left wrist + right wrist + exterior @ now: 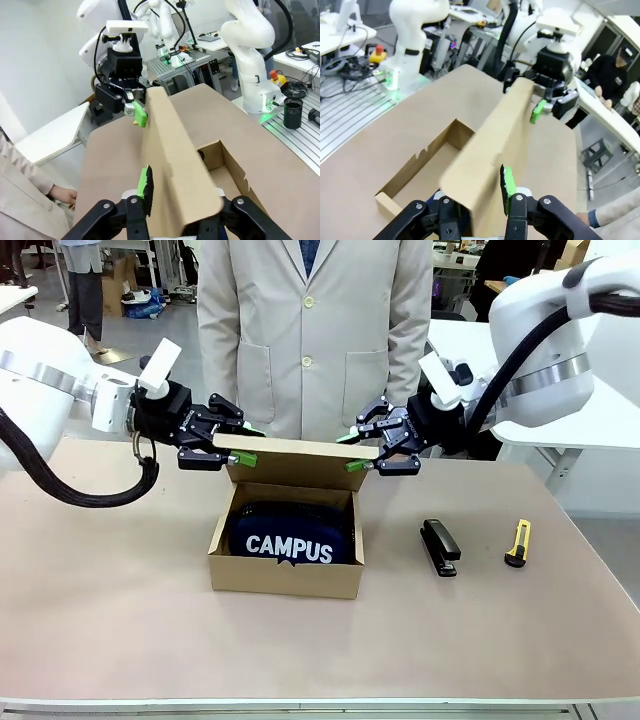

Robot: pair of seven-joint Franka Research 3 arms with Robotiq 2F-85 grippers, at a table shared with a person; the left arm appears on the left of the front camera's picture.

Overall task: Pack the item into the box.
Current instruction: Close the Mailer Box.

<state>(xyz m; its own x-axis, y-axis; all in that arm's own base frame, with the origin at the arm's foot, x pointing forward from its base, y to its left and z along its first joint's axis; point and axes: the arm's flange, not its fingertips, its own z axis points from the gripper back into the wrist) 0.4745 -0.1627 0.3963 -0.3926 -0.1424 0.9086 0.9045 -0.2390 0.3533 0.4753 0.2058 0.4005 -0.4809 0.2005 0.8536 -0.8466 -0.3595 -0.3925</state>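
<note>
Front view shows the pouch (pixel 289 536) lying inside the box (pixel 285 578), its long axis running 9 to 3 o'clock. The flap lid (pixel 300 448) stands raised at the pouch's 12 o'clock. The left tool (pixel 248 445) is pinched on the lid's 9 o'clock end and the right tool (pixel 352 451) on its 3 o'clock end. Closing it likely means swinging it toward 6 o'clock.

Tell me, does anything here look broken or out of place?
Nothing stands out. The pouch lies inside the box; the left gripper and right gripper hold its flap lid up by the ends. A stapler and utility knife lie beside it.
</note>
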